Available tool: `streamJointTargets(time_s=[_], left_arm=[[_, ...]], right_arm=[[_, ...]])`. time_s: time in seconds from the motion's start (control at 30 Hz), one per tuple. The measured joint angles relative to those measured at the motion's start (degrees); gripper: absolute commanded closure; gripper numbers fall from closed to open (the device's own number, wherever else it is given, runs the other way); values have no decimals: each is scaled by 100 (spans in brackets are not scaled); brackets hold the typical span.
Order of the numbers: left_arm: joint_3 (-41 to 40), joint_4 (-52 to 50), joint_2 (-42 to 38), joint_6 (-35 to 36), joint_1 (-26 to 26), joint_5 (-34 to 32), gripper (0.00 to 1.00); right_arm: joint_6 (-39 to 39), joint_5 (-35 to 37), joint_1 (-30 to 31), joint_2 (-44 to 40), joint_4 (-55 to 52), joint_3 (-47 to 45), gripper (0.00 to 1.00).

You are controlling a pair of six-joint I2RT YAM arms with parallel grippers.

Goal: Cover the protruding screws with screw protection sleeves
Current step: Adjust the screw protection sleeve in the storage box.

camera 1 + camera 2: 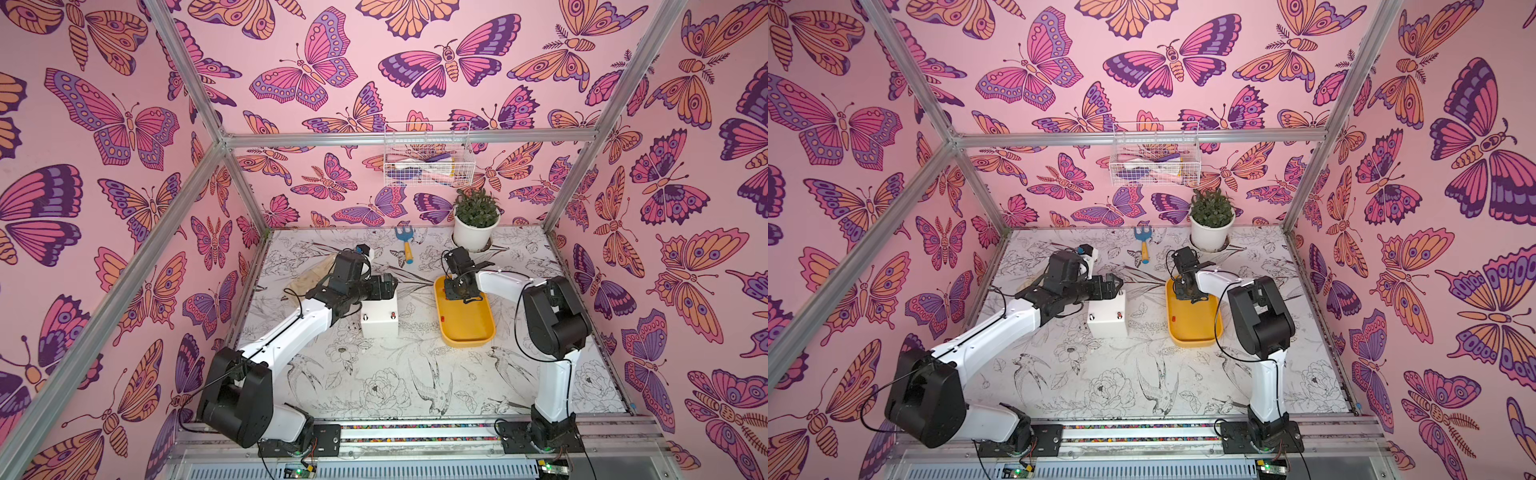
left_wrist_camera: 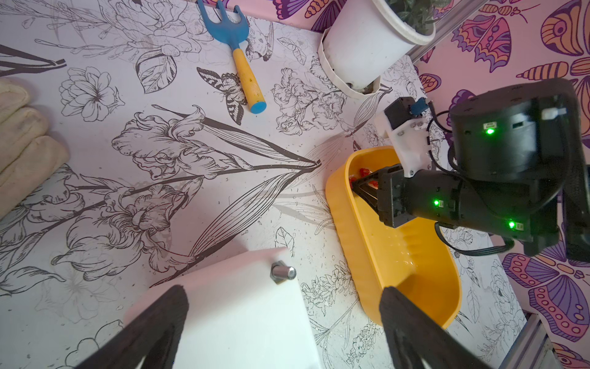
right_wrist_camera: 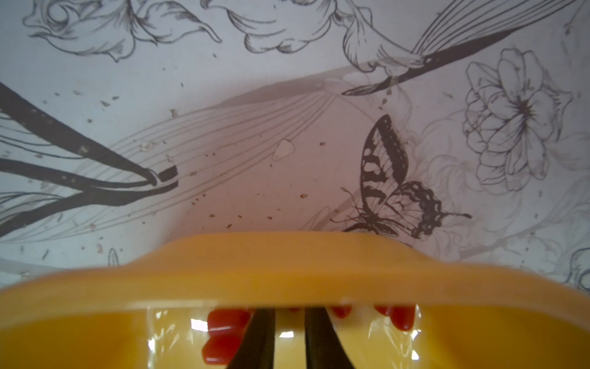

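A white box (image 1: 379, 322) stands mid-table, and the left wrist view shows a bare silvery screw (image 2: 283, 272) with a hex nut at one far corner. My left gripper (image 2: 285, 292) hangs wide open over the box's far end, with nothing between its fingers (image 2: 405, 322). The yellow tray (image 1: 465, 332) lies to the right of the box. My right gripper (image 3: 290, 311) reaches down into the tray's far end among several red screw protection sleeves (image 3: 226, 322). Its fingers stand a narrow gap apart. The tray rim (image 3: 287, 271) hides their tips, with a speck of red between them.
A lone red sleeve (image 1: 442, 318) lies by the tray's left wall. At the back stand a white plant pot (image 1: 476, 232) and a blue-and-yellow hand rake (image 1: 405, 245). A beige glove (image 2: 22, 143) lies left of the left arm. A wire basket (image 1: 428, 153) hangs on the back wall.
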Motion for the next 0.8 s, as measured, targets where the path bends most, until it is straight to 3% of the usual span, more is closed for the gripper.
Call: streamJointTargets(time_s=[0.8], left_arm=[[0, 2, 0, 0, 0, 0, 4]], right_arm=[[0, 4, -2, 42, 179, 2, 83]])
